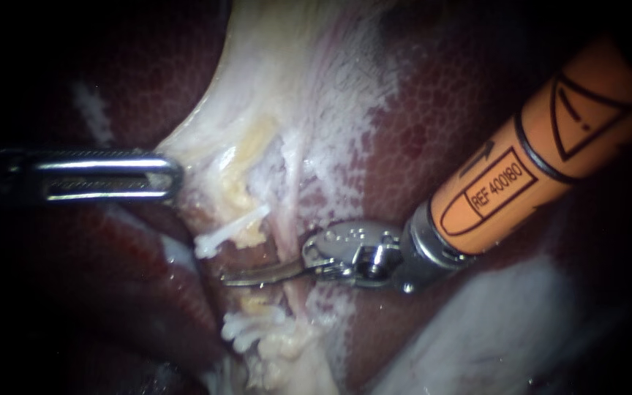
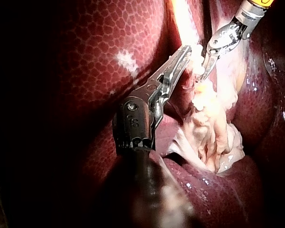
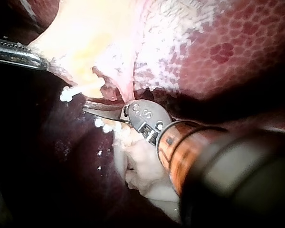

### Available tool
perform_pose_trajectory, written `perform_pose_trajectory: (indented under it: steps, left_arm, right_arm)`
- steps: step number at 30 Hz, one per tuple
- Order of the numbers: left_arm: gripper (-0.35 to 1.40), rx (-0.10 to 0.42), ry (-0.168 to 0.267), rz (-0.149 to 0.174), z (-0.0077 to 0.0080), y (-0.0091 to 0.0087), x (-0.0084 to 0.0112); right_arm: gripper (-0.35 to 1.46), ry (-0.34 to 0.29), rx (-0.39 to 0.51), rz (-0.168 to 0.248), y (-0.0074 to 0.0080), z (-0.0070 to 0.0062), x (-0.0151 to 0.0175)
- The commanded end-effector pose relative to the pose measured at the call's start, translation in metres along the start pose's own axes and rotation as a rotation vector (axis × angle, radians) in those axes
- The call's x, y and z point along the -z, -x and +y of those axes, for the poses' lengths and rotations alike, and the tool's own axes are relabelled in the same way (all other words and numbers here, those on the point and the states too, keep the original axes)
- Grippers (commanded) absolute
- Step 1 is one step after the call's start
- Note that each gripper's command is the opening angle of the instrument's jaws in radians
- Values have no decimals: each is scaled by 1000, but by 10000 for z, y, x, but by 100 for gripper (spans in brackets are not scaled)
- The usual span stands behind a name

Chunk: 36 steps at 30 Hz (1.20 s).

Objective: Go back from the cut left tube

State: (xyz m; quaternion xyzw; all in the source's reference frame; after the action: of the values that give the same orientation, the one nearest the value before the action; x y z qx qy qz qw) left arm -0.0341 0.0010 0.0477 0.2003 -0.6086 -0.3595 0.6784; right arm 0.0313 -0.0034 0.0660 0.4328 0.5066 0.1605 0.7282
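Observation:
The cut left tube shows as two stumps, each carrying white clips: an upper stump (image 1: 230, 232) (image 3: 80, 89) and a lower stump (image 1: 251, 325) (image 3: 106, 125). My right instrument (image 1: 241, 278) (image 3: 92, 109) (image 2: 206, 71), on an orange shaft from the upper right, has thin curved blades that lie together in the gap between the stumps, holding nothing. My left instrument (image 1: 170, 175) (image 2: 183, 54) comes in from the left and is shut on the edge of the pale gallbladder tissue (image 1: 272, 95), which it holds stretched.
Dark red mottled liver (image 1: 440, 132) (image 2: 109, 42) surrounds the field. A second pinkish tube (image 1: 287, 241) runs down just beside the blades' hinge. Pale frayed tissue (image 2: 213, 128) lies below the stumps. A pale patch (image 1: 506, 329) lies under the right shaft.

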Motion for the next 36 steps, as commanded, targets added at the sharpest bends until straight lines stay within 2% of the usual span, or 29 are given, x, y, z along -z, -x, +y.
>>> perform_pose_trajectory:
  steps: [1, 10, 13, 19, 32, 36]
  left_arm:
    - [-35, 0, 0, 0, 0, 0, 0]
    - [-35, 0, 1, 0, 0, -1, -1]
    - [-35, 0, 1, 0, 0, -1, -1]
    - [-35, 0, 1, 0, 0, -1, -1]
    - [-35, 0, 1, 0, 0, -1, -1]
    - [-35, 0, 1, 0, 0, -1, -1]
  right_arm:
    - [-35, 0, 0, 0, 0, 0, 0]
    - [-35, -2, -1, 0, -1, 1, 2]
    - [4, -3, 0, 3, -1, 2, 2]
    - [29, -6, 0, 8, -1, 2, 3]
    - [34, -7, 0, 8, -1, 1, 4]
    - [26, -10, 0, 7, -1, 0, 9]
